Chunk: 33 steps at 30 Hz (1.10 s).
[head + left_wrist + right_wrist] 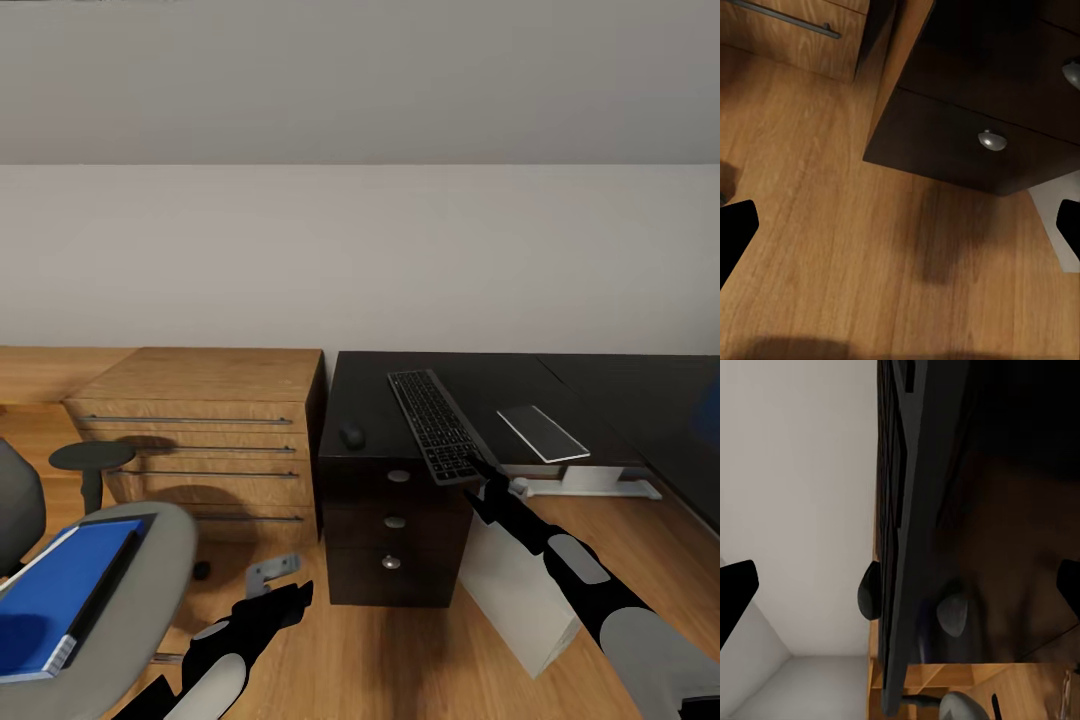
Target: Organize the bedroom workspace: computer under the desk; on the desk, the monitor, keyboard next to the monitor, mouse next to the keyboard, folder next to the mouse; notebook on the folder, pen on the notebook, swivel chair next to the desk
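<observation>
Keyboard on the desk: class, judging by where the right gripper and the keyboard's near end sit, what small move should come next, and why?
Probably nudge the keyboard further onto the desk. Its near end juts past the front edge, lying at an angle, with the right gripper at that end; the jaws stand open in the right wrist view. The mouse already lies to its left.
</observation>
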Available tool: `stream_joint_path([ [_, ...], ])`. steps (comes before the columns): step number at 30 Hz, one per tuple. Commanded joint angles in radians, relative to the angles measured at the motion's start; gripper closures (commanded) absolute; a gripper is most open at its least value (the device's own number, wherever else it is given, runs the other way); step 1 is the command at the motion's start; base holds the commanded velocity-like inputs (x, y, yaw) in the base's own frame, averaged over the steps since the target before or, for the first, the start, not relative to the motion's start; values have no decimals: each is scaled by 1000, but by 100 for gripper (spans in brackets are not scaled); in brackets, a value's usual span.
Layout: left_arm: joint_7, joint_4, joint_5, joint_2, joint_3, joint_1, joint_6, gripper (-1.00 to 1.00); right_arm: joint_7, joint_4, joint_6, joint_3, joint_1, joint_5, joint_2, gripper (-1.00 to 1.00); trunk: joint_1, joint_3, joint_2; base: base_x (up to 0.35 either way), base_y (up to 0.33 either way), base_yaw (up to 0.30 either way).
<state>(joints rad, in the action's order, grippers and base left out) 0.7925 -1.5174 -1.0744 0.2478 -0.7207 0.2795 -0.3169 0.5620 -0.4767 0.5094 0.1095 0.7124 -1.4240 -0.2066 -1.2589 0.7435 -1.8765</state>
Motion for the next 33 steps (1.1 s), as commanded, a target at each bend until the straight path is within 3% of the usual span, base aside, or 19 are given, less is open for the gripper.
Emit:
stream_joint_path([
  [1, 7, -1, -4, 1, -2, 1, -2, -100, 3, 1, 1, 6, 1, -7, -1, -100, 0, 1, -1, -2, 3, 0],
  [11, 7, -1, -3, 1, -2, 1, -2, -100, 1, 0, 1, 7, 1, -7, 0, -100, 0, 1, -1, 0, 0, 0],
  [12, 7, -1, -3, 1, -3, 1, -2, -100, 0, 0, 2, 8, 1, -7, 0, 100, 0, 1, -1, 0, 0, 0],
  [25, 7, -1, -1, 1, -3, 1, -2, -100, 2, 0, 1, 7, 1, -7, -1, 100, 0, 1, -1, 0, 0, 0],
  [33, 7, -1, -2, 1, -3, 1, -2, -100, 3, -1, 1, 6, 1, -7, -2, 100, 31, -24, 55, 0, 0, 0],
])
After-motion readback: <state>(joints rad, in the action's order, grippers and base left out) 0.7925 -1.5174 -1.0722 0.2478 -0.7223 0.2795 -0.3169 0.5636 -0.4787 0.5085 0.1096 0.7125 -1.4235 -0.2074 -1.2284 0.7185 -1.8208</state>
